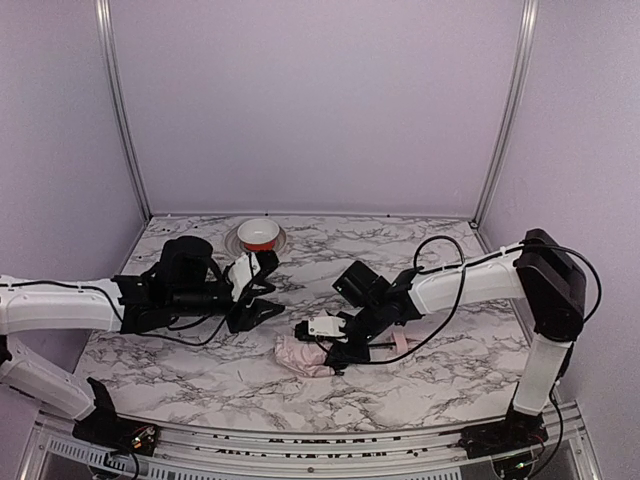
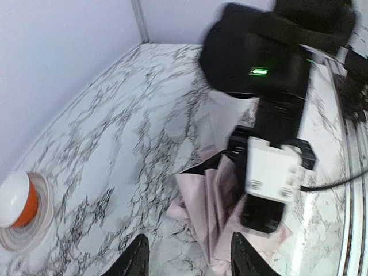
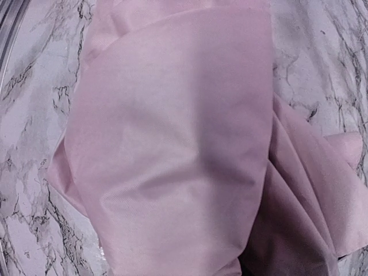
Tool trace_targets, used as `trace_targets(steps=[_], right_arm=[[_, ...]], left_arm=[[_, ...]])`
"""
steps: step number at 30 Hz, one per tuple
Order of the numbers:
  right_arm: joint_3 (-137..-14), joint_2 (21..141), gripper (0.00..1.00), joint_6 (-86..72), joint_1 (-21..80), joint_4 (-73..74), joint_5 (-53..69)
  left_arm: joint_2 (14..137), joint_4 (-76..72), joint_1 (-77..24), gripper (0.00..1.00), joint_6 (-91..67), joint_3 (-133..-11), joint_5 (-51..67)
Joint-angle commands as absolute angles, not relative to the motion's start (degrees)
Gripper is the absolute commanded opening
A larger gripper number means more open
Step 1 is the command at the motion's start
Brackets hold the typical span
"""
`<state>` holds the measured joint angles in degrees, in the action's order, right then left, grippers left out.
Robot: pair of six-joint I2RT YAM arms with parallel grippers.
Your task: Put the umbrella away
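Umbrella [image 1: 303, 356]: pale pink fabric, collapsed but not wrapped, folds loose and crumpled. Lies low on table [image 1: 180, 375], close to near edge, about midway between left and right edges. Left wrist view: fabric bunched in soft pleats, black lining showing in gap at far end. Right wrist view: fabric fills frame, one broad smooth panel over darker creased layers.

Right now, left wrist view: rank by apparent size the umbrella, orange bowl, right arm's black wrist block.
1. Right arm's black wrist block, but it looks nearer the camera.
2. Umbrella, partly covered by that arm.
3. Orange bowl, cut by the frame edge.
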<state>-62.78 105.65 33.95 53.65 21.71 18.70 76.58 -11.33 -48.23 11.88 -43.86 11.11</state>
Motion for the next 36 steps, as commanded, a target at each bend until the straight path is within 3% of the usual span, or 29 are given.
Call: trace_targets(steps=[1,6,9,12,24,28,32,36], right_arm=[[-62.4,113.1,0.13,31.3,51.3,38.3,29.3],[-65.6,117.0,0.12,30.9,49.3,42.4,35.8],[-66.7,118.7,0.11,31.2,49.0,43.6,37.1],[-67.5,120.2,0.10,31.8,48.6,44.9,39.4],[-70.9,122.8,0.08,31.0,45.1,46.0,41.2],[-72.2,123.2,0.09,31.1,45.0,46.0,40.7],[-73.0,122.5,0.12,30.4,44.8,45.1,40.3],[-74.2,120.1,0.23,28.4,44.1,42.2,39.2]], left_arm=[[69.8,-11.6,-55.9,0.49,31.0,-37.1,12.3],[71.8,-5.0,-61.0,0.73,36.0,-38.5,10.1],[77.4,-4.5,-63.6,0.79,39.0,-40.8,6.3],[82.6,-5.0,-64.2,0.98,40.6,-43.8,4.6],[96.0,0.6,-64.4,0.99,38.2,-48.7,8.4],[100.4,2.2,-64.4,0.90,37.4,-49.8,4.2],[102.7,3.8,-64.4,0.56,35.8,-51.0,2.8],[102.6,4.0,-64.4,0.36,34.3,-51.0,5.6]])
